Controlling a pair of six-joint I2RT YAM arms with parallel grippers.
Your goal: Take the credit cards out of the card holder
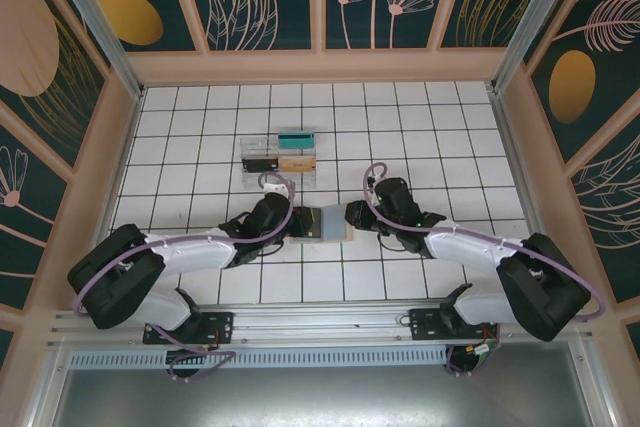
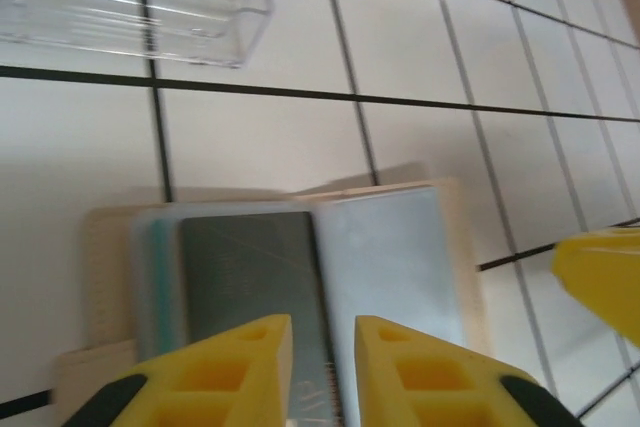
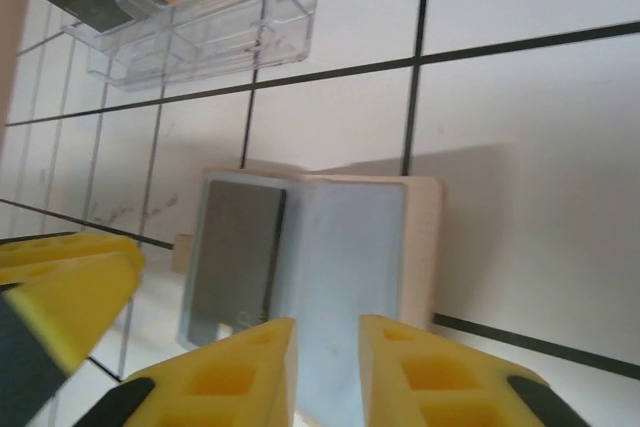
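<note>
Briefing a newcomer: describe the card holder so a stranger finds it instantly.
On the white tiled table, look near the clear tray, between the left pincer and right pincer. The card holder lies open there: flat, tan-rimmed, grey-blue inside with a dark card, not see-through.

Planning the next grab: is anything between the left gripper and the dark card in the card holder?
Nothing visible. The left gripper hangs, jaws slightly apart, right over the open card holder, where the dark card lies in one pocket. The clear compartment tray sits farther back.
</note>
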